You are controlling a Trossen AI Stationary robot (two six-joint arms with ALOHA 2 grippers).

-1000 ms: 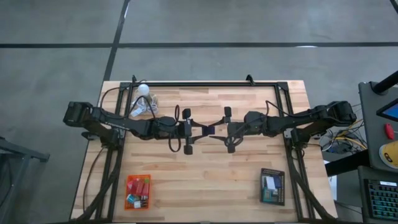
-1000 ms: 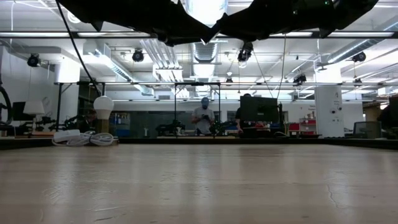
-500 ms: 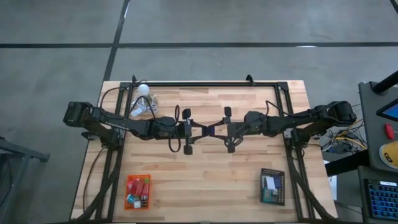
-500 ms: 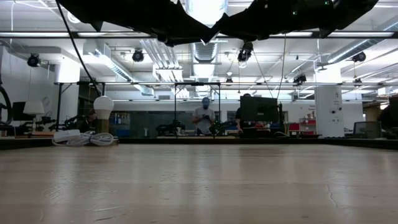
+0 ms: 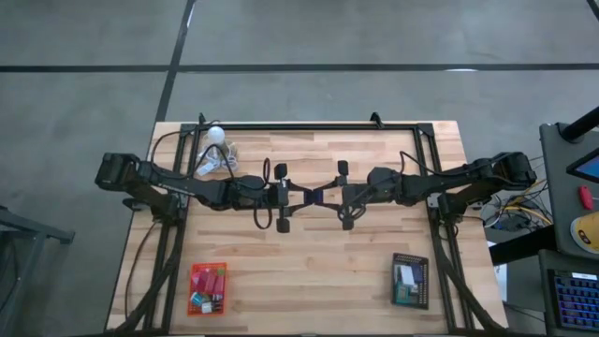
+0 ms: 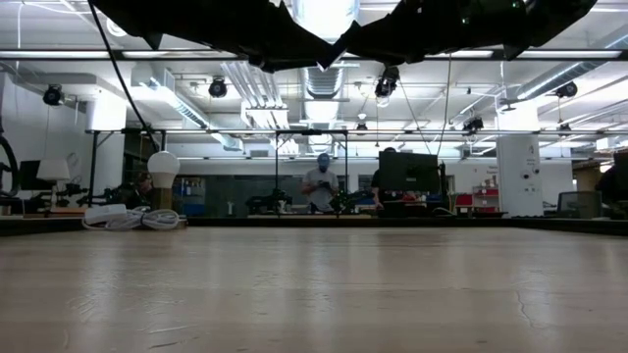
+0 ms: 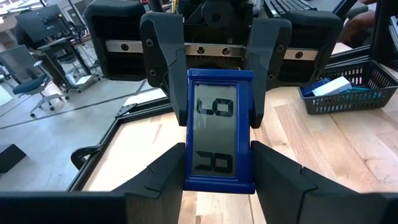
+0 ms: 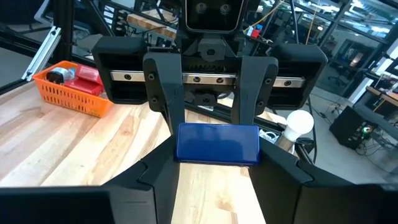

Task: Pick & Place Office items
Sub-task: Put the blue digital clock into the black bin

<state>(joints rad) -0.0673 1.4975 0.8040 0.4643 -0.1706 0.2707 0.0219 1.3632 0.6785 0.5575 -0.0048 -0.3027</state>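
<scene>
Fingers of the right gripper [image 5: 329,196] have just closed on the left gripper's [image 5: 298,196] blue rectangular LCD clock [image 7: 219,128] at frame centre, so a handover seems underway.

Two dark robot arms meet nose to nose above the middle of a pale wooden plank table [image 5: 309,253], the left gripper [image 5: 298,195] and right gripper [image 5: 326,195] sharing a small navy rectangular piece [image 5: 317,196]. An orange ribbed tray [image 5: 192,282] and black ribbed tray [image 5: 425,281] flank the near edge.
</scene>
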